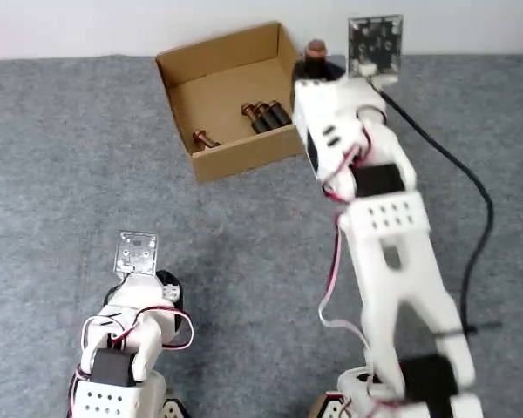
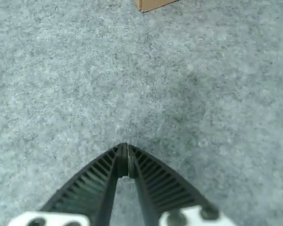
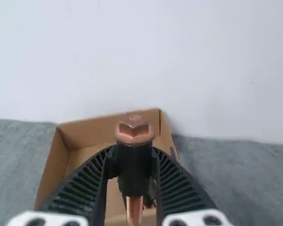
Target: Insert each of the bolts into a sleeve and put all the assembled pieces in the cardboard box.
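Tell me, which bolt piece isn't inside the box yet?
The bolt piece held upright in the right gripper, by the cardboard box. The other pieces lie on the box floor.

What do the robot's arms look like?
The left arm and right arm are white plastic with black motor blocks and looping red-and-white wires. The left gripper and right gripper have black ridged fingers. A black cable runs beside the right arm.

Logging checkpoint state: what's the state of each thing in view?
left gripper: shut, empty.
right gripper: shut on held assembled piece.
held assembled piece: bolt seated in sleeve, gripped by the sleeve.
cardboard box: open, upright.
pieces in box: lying on its floor.
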Robot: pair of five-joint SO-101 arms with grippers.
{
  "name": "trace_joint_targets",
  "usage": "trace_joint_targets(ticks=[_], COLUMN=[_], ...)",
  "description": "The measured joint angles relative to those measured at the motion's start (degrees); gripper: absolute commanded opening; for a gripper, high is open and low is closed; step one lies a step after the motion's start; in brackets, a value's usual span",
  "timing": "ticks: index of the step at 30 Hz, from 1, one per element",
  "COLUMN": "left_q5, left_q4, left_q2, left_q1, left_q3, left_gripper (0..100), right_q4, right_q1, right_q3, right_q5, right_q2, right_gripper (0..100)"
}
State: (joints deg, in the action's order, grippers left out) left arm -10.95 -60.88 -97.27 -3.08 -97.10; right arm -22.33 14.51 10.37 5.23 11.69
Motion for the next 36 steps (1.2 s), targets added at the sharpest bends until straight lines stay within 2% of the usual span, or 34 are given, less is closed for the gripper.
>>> trace_joint_targets(ticks=[7, 22, 26, 32, 36], left_q5=[-0.97, -0.97, -0.97, -0.97, -0.97], left_q4=[0.0, 0.0, 0.0, 0.0, 0.0], left_q2=[0.0, 0.0, 0.0, 0.0, 0.0], left_q1=[0.0, 0.0, 0.0, 0.0, 0.0], left_q3=[0.0, 0.0, 0.0, 0.0, 0.0], left_gripper=[0, 0, 0, 0, 0], right_q4=[2.73, 2.81, 2.81, 0.09, -3.69], right_q1=[1.67, 2.02, 2.64, 5.19, 5.63], right_q3=[-10.99, -41.14, -42.9, -43.69, -44.75], right_q5=[-5.19, -6.07, -10.9, -13.63, -13.71], right_q2=[-18.37, -56.0, -60.04, -61.1, -61.01], right_gripper=[0.9, 0.9, 1.9, 17.3, 15.9])
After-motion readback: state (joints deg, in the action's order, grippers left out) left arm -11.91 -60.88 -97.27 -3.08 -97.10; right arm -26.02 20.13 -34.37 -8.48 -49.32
